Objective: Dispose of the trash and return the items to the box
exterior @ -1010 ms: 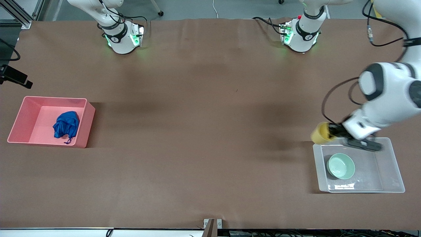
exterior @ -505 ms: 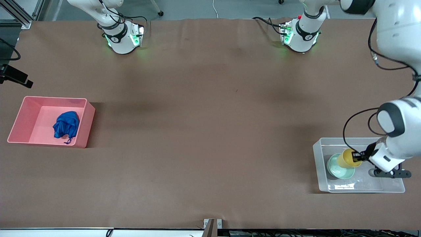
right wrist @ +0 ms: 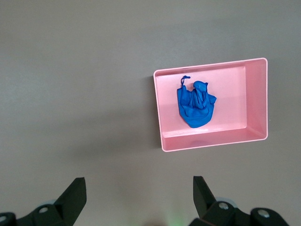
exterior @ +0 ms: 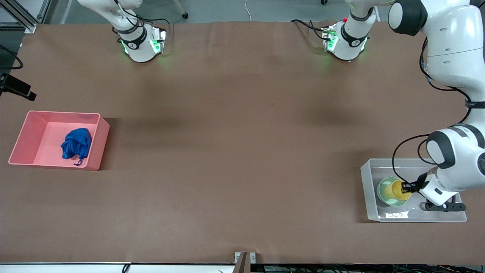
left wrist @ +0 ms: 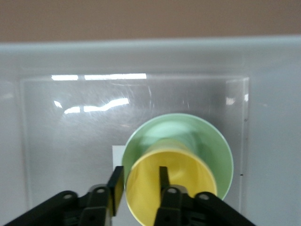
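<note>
Front view: the blue wad of trash (exterior: 76, 148) lies inside the pink bin (exterior: 97, 142) at the right arm's end of the table, so the disposal part looks done. At the left arm's end, the clear plastic box (exterior: 366, 189) holds the mint-green bowl (exterior: 383, 191). The left gripper (exterior: 407, 187) reaches into the box, opening around the rim of the yellow cup (exterior: 399, 189), which sits over or in the bowl. The right gripper shows at the picture's edge, near the pink bin.

Left wrist view: the left gripper's fingers (left wrist: 163, 175) stand open around the yellow cup's wall, one inside and one outside. The cup appears nested in the green bowl, beside a white sticker (left wrist: 117, 155) on the box bottom. Whether the cup already rests on the bowl, I cannot tell.

Right wrist view: the right gripper (right wrist: 139, 193) hangs high over bare table near the pink bin, fingers spread wide and empty, and this arm waits.

What seems left is only drawing the gripper away from the cup.
</note>
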Action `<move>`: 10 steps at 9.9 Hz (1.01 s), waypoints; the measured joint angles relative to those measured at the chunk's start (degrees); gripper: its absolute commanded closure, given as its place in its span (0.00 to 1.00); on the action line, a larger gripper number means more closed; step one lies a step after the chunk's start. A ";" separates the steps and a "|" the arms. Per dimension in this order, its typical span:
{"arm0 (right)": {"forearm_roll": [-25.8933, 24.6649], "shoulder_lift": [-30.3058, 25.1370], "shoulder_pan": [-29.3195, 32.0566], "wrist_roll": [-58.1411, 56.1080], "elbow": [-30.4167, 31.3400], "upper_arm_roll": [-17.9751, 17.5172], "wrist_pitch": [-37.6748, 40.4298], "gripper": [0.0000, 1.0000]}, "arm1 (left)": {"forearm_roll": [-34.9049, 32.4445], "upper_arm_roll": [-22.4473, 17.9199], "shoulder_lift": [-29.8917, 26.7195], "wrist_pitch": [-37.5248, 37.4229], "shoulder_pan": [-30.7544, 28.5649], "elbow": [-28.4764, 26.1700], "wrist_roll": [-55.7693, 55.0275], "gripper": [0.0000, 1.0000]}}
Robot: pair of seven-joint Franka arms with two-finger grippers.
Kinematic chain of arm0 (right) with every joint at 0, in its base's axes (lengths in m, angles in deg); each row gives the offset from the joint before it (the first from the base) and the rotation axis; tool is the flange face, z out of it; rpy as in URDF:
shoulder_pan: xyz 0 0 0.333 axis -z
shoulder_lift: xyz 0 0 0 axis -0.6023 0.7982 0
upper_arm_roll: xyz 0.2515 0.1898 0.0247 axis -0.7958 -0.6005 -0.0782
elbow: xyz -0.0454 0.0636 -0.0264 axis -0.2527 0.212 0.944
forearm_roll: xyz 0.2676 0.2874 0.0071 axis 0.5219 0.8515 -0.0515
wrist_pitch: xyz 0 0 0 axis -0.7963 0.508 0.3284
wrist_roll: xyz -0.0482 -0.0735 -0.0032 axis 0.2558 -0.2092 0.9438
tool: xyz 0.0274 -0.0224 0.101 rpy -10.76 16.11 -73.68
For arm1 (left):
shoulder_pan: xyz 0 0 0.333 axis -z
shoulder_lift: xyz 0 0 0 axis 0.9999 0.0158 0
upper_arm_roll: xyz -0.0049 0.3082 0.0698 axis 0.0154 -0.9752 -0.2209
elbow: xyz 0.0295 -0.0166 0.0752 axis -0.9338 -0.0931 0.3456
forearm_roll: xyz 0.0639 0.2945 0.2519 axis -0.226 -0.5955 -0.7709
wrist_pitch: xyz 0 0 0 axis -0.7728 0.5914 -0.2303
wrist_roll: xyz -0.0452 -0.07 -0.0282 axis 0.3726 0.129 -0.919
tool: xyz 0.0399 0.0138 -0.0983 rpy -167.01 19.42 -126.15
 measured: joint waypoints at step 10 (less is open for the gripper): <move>-0.01 0.01 -0.36 0.00 -0.08 -0.17 0.06 0.00 | -4.25 4.43 -36.22 -32.36 0.62 -3.75 -3.37 0.00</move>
